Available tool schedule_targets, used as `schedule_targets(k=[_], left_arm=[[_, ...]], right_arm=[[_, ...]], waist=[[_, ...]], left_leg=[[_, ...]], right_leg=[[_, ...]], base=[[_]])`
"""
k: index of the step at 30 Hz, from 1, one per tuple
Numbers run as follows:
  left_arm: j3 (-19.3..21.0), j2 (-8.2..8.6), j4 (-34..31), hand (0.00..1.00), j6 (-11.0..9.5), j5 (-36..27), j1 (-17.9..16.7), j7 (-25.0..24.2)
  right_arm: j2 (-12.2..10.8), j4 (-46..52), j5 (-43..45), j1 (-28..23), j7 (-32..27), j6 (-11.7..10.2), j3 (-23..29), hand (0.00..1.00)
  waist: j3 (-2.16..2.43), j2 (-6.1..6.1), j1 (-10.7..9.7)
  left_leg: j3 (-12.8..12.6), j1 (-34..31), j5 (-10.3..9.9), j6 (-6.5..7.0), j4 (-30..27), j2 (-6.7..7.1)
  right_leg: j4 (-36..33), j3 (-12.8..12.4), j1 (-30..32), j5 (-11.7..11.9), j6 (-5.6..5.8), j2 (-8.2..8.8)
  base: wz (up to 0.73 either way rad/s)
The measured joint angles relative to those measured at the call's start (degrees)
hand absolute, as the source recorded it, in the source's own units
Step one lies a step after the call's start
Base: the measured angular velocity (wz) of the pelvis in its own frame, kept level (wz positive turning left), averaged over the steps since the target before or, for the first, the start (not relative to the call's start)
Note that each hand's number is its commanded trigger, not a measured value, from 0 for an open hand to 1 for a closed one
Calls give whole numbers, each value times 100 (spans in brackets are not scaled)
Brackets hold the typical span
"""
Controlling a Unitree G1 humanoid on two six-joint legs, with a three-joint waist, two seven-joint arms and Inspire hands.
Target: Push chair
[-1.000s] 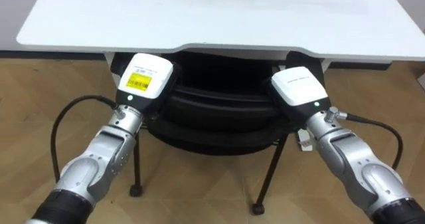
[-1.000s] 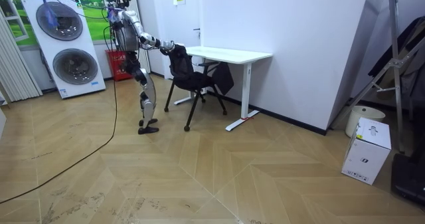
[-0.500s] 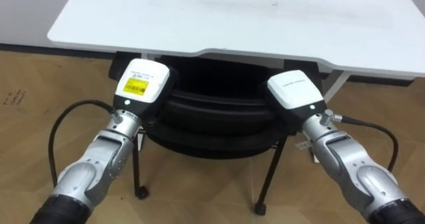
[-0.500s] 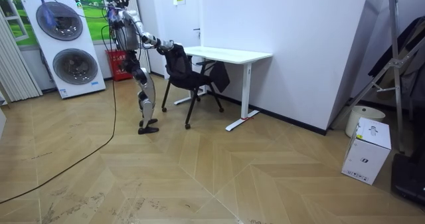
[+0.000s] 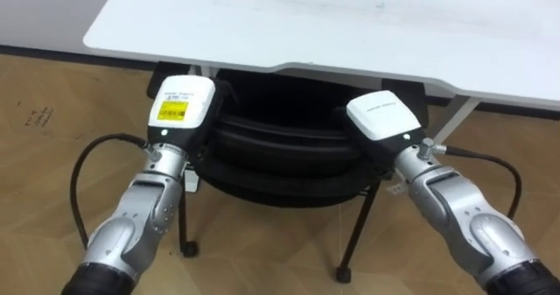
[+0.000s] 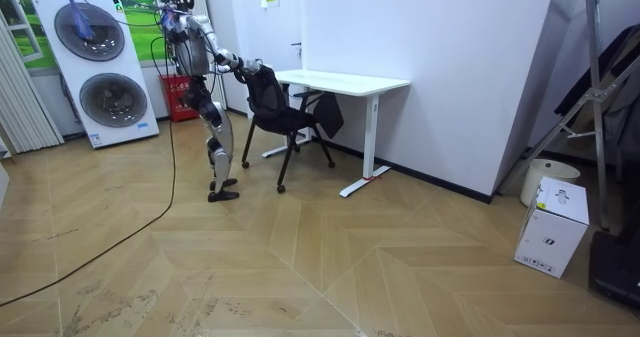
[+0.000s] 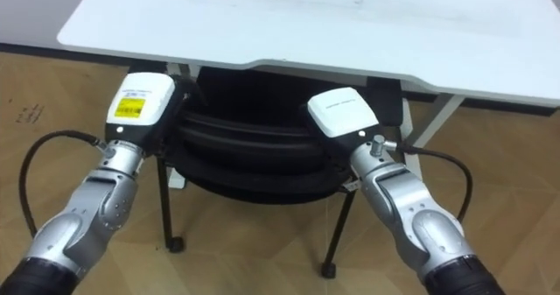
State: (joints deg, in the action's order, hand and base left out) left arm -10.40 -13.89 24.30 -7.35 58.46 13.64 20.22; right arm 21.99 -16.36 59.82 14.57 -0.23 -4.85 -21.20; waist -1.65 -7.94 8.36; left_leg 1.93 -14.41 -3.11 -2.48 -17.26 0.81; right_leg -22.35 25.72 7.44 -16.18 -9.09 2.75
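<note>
A black chair [image 5: 284, 146] stands with its seat tucked under the white desk [image 5: 350, 24], and I look down on its curved backrest [image 7: 249, 146]. My left hand [image 5: 182, 109] rests against the backrest's left end. At the right end sits my right hand [image 5: 382, 120]. Both hands show their white backs, and the fingers are hidden in front of them against the chair. In the room view I stand on the room view's left of the chair [image 6: 285, 117], arms stretched out to its back, facing the desk [image 6: 345, 80].
The chair's thin black legs [image 5: 354, 234] stand on a wood floor. The desk leg [image 6: 368, 147] is beyond the chair. Stacked washing machines [image 6: 95, 67] and a red crate [image 6: 175, 97] are behind me. A white box [image 6: 550, 227] lies far off at the room view's right.
The chair has slid a little further under the desk with both hands still against its back. The eye view has shifted with my own motion.
</note>
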Motion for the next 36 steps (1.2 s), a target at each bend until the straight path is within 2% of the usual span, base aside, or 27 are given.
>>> schedule_targets(k=[3, 6, 11, 13, 16, 24, 28, 33, 34, 35, 36], left_arm=[[6, 34, -106, 0, 52, -122, -84, -87], [29, 140, -134, 0, 105, -281, -142, -153], [54, 169, -148, 0, 77, -798, -185, -195], [58, 163, -172, 0, 84, -839, -189, -218], [81, 166, -177, 0, 99, -893, -194, -290], [267, 169, -353, 0, 99, -939, -196, -370], [738, 153, -557, 0, 85, -956, -196, -384], [1512, 56, -666, 0, 64, -1065, -211, -421], [1705, 12, -662, 0, 48, -1063, -218, -421], [1948, -32, -716, 0, -34, -1056, -221, -420], [2130, -50, -824, 0, -108, -1065, -219, -390]], right_arm=[[0, 21, -143, 0, 127, 56, 0, 0], [-3, 54, -170, -7, 263, 77, 1, 0], [4, 132, -211, -8, 433, 67, 16, 0], [5, 152, -232, -8, 463, 65, 23, 0], [4, 155, -380, -9, 473, 60, 68, 0], [27, 212, -608, -11, 561, -156, 386, 0], [53, 482, -814, -13, 609, -319, 859, 0], [506, 845, -1349, -31, 610, -541, 1358, 0], [597, 1060, -1474, -30, 587, -613, 1691, 0], [728, 1372, -1549, -27, 359, -646, 2233, 0], [839, 1516, -1662, -18, 186, -665, 2555, 0]], waist=[[3, 15, -1], [-10, 77, -7], [16, 188, -115], [24, 201, -166], [49, 283, -193], [67, 329, -277], [71, 339, -433], [72, 346, -736], [72, 346, -795], [70, 358, -797], [66, 370, -786]], left_leg=[[0, 49, 0, 0, 0, -3], [-2, 163, -3, 1, 22, 5], [-31, 237, 12, 23, 160, 1], [-30, 237, 22, 27, 159, 1], [-29, 221, 23, 28, 166, -7], [-19, 204, 23, 28, 178, -1], [-16, 224, 44, 58, 197, 3], [-55, 248, 75, 103, 251, -7], [-111, 270, 86, 118, 284, -10], [-162, 283, 84, 121, 294, -16], [-167, 285, 80, 127, 298, -13]], right_leg=[[86, 15, -90, 17, 9, -21], [187, 13, -242, 43, 36, -38], [292, 123, -329, 63, 50, -47], [313, 142, -333, 65, 51, -54], [362, 137, -335, 100, 57, -74], [373, 134, -320, 125, 71, -76], [371, 133, -327, 144, 80, -75], [463, 85, -339, 247, 102, -94], [465, 49, -340, 266, 114, -91], [495, -17, -340, 288, 129, -98], [529, -36, -342, 299, 142, -100]], base=[[1], [0], [8], [10], [2], [0], [0], [-7], [-21], [-21], [-17]])
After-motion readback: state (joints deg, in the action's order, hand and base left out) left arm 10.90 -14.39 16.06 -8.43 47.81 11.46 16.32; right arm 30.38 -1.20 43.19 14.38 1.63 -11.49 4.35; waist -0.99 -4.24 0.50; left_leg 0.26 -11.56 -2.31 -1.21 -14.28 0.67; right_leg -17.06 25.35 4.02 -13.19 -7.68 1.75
